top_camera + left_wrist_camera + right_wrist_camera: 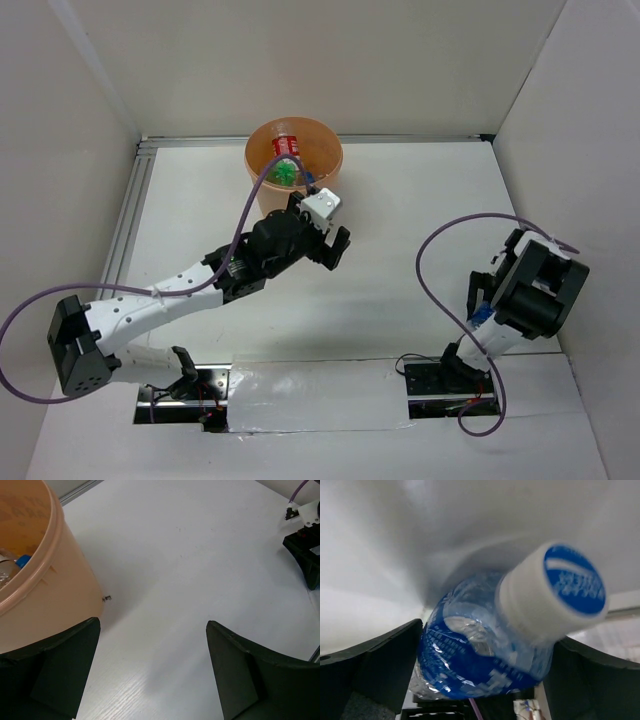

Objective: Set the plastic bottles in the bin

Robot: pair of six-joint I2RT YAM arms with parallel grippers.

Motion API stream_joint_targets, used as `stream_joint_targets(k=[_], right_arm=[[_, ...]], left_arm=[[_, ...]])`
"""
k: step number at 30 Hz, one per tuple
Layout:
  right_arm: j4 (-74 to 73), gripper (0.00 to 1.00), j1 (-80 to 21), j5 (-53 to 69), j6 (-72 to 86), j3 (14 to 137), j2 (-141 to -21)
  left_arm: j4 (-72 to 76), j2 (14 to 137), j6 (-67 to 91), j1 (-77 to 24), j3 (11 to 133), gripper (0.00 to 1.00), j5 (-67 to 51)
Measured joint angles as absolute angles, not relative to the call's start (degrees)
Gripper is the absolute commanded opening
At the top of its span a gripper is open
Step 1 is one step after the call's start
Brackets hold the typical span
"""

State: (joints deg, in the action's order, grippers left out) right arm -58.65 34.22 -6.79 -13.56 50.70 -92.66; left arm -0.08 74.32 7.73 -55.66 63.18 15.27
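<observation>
Top external view: on the white counter [400,200], the bin [320,140] stands far centre, holding bottles [287,160]. The left hand [152,630] gapes wide just right of it. The right hand [485,675], near right, is closing on a blue-labelled bottle [470,655], its cap pointing toward the wrist.

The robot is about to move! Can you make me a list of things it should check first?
1. Bottle held in the right pincer: not yet, it sits between both open fingers.
2. Left pincer empty: ok, it is open with nothing in it.
3. Bin standing upright: ok.
4. Room in the bin: ok, the bottles inside seem to leave space.
5. Way to the bin free: not ok, the left pincer hangs right beside the bin and may get in the way.
</observation>
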Motion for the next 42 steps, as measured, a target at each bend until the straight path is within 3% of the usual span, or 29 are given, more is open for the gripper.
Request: stream_joint_targets(k=[3, 4, 6, 7, 8, 13, 24, 32, 37, 42], right_arm=[[-58.1, 0.81, 34.9, -3.7, -14.5, 51.9, -95.2], [-58.3, 0.65, 34.8, -2.6, -15.0, 53.0, -96.5], [-59.1, 0.51, 34.8, -0.1, -16.3, 55.3, -98.6], [-59.4, 0.28, 34.7, 1.3, -16.7, 56.5, -99.4], [-59.2, 0.28, 34.8, 2.9, -17.5, 57.5, -99.8], [-59.5, 0.02, 31.5, 9.0, -21.6, 67.7, -100.6], [-57.9, 0.00, 16.4, 37.8, -29.8, 126.8, -108.3], [-26.4, 0.00, 0.5, 54.3, -15.4, 125.7, -103.5], [-18.7, 0.00, -9.2, 56.6, -9.9, 135.5, -110.9], [-15.5, 0.00, -15.5, 56.4, -7.5, 136.4, -116.2]], left_arm=[[-0.6, 72.3, 8.0, -55.7, 61.8, 1.00, 16.3], [-0.9, 71.7, 8.1, -55.7, 61.5, 1.00, 16.6], [-1.1, 70.8, 8.7, -55.7, 60.7, 1.00, 16.9], [-1.4, 69.8, 9.5, -55.7, 59.6, 1.00, 17.4], [-1.5, 69.8, 9.5, -55.7, 59.5, 1.00, 17.4], [-1.4, 66.7, 13.5, -56.1, 55.0, 1.00, 18.4], [-4.0, 53.3, 27.9, -56.7, 41.8, 1.00, 22.7], [-9.5, 46.0, 37.7, -57.3, 37.1, 1.00, 28.8], [-12.3, 43.8, 41.5, -58.0, 35.7, 1.00, 31.6], [-14.2, 43.4, 43.8, -58.8, 35.4, 1.00, 33.0]])
